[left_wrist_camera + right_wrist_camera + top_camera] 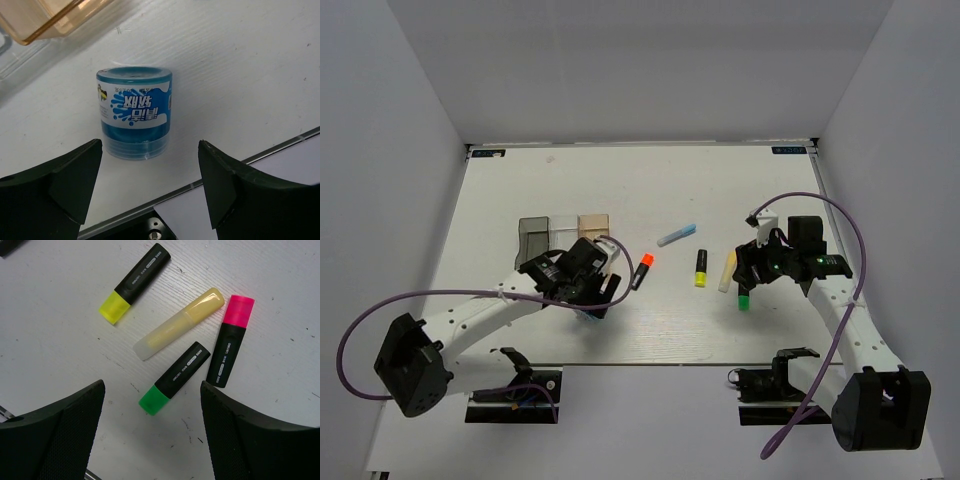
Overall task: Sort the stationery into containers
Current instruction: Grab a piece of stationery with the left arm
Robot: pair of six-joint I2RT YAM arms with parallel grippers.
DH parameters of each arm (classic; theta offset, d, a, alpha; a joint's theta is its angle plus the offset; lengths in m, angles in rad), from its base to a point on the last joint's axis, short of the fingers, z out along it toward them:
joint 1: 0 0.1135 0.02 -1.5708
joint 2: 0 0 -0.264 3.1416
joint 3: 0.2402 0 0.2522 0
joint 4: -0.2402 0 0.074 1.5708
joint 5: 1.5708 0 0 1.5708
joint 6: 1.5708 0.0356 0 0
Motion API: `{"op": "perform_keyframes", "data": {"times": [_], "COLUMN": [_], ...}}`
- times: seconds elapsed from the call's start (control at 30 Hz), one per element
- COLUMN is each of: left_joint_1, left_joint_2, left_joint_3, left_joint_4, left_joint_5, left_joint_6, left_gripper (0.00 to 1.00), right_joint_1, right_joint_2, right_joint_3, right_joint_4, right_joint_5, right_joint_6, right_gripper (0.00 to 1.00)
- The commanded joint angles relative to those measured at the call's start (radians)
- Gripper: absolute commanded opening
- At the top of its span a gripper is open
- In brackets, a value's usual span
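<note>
White tabletop [520, 180] carries the row of three joined bins: smoky grey [533, 238], clear [563, 228] and amber [594, 224]. Everything else is placed from that row. Just on the near side of the amber bin, the left gripper [603, 295] hangs low with its jaws spread wide and nothing between them but air. In its wrist view a small blue-and-white round tub [134, 112] lies on its side on the table, apart from both fingers, with the amber bin's corner [50, 15] just beyond it. Right of the row lie an orange-capped marker [642, 270], a pale blue stick [677, 236] and a yellow-capped marker [700, 268]. Well to the right of the row, the right gripper [752, 275] hovers with its jaws parted and holds nothing. Below it, in its wrist view, a cream stick [180, 322], a green-capped marker [175, 377] and a pink-capped marker [231, 340] lie close together on the table, the yellow-capped one a little apart. None of the stationery lies in a bin.
</note>
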Motion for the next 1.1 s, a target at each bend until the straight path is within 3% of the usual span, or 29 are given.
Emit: {"op": "perform_keyframes", "data": {"times": [0.0,0.4,0.5,0.53,0.57,0.73,0.87,1.07], "left_joint_1": [0.006,-0.034,-0.038,-0.038,-0.043,-0.089,-0.141,-0.098], "left_joint_2": [0.027,0.159,0.171,0.173,0.171,0.124,0.013,-0.129], "left_joint_3": [-0.032,-0.112,-0.125,-0.13,-0.129,-0.096,0.005,0.192], "left_joint_4": [0.065,0.19,0.206,0.207,0.202,0.144,0.049,-0.076], "left_joint_5": [0.05,-0.169,-0.195,-0.198,-0.209,-0.23,-0.246,-0.224], "left_joint_6": [0.023,-0.036,-0.046,-0.057,-0.059,-0.088,-0.115,-0.088], "left_gripper": [0.88,0.85,0.73,0.64,0.41,0.0,0.0,0.0], "right_joint_1": [0.006,0.006,0.004,0.006,0.004,0.004,0.004,0.004], "right_joint_2": [-0.004,-0.008,-0.012,-0.011,-0.011,-0.017,-0.018,-0.018], "right_joint_3": [0.044,0.043,0.041,0.043,0.043,0.041,0.04,0.041], "right_joint_4": [-0.008,-0.01,-0.013,-0.01,-0.011,-0.019,-0.016,-0.02], "right_joint_5": [-0.024,-0.032,-0.033,-0.033,-0.033,-0.039,-0.046,-0.047], "right_joint_6": [-0.007,-0.013,-0.015,-0.013,-0.015,-0.016,-0.018,-0.018], "right_gripper": [0.79,0.79,0.79,0.79,0.79,0.79,0.79,0.79]}}
